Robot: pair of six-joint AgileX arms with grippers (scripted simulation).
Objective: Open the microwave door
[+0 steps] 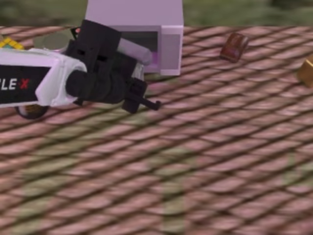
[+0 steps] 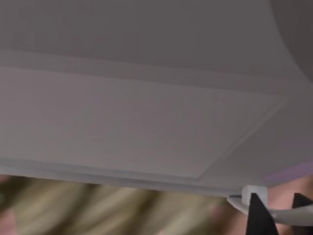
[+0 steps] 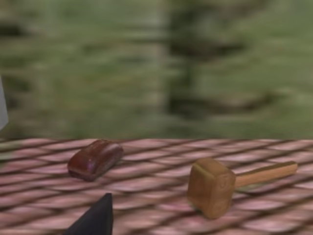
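- Pink-and-green woven patterning covers the counter (image 1: pixel 205 161), and the microwave (image 1: pixel 142 19) stands at its far edge, left of centre in the top view.
- My left arm reaches in from the left, and my left claw (image 1: pixel 142 100) sits just in front of the microwave's open face, near its left half.
- From above, the microwave door (image 1: pixel 134 51) appears as a pale panel angled out of the front, with purple interior showing behind it, so I judge it partly open.
- In the left wrist view the door's pale panel with its inset window fills most of the frame, and my two dark fingertips (image 2: pixel 257 218) straddle the slim silver handle (image 2: pixel 274 213) at the door's edge.
- I read my left claw as pinching that handle, though only the tips show.
- What matters next: the handle's long axis runs along the door's free edge, and the hinge seems to lie on the side away from my claw, so the pull should sweep in an arc.
- My right claw (image 3: pixel 95 220) is out of the top view, and I cannot tell its state; the right wrist view shows a brown block (image 3: pixel 95 159) and a wooden mallet (image 3: pixel 215 186).
- My left arm is plainly the nearer one.
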